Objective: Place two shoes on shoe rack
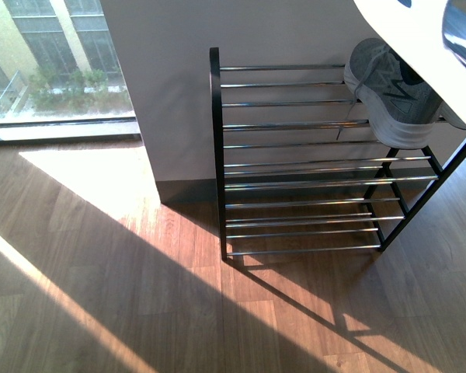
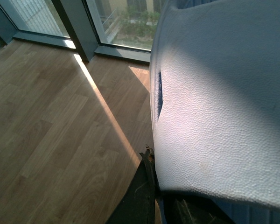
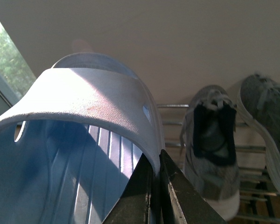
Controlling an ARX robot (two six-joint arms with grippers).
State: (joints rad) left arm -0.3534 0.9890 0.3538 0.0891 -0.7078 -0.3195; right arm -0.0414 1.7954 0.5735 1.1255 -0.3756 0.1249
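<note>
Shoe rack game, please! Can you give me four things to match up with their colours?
Things:
1. sneaker
2. slide
3. rack frame
4. floor

Colours:
A. brown
B. grey
C. black
D. pale blue

Pairs: 1-B, 2-D, 3-C, 4-A

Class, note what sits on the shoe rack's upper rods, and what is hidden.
A grey sneaker and beside it a second sneaker rest there, at the shoe rack's right end. The front view shows only one: the robot's white body covers the rest.
</note>
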